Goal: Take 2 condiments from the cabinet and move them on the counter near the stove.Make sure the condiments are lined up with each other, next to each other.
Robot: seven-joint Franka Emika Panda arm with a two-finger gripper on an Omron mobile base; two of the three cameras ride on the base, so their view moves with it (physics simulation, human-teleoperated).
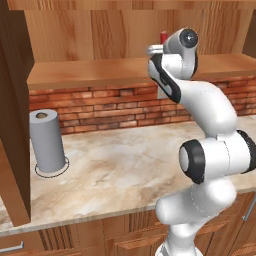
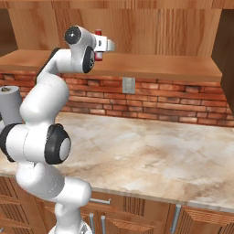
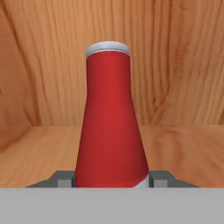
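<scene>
The brown cabinet (image 1: 100, 30) spans the wall above the beige marbled tabletop (image 1: 130, 165), where a grey paper towel roll (image 1: 47, 140) stands at nine o'clock from my arm in the left base view. On the cabinet's plank shelf (image 2: 160, 64) the red bottle (image 3: 110, 127) stands upright, its pale cap (image 3: 107, 47) at twelve o'clock in the hand view. My gripper (image 3: 110, 180) is clenched on the bottle's middle, one fingertip (image 3: 64, 180) touching each side.
</scene>
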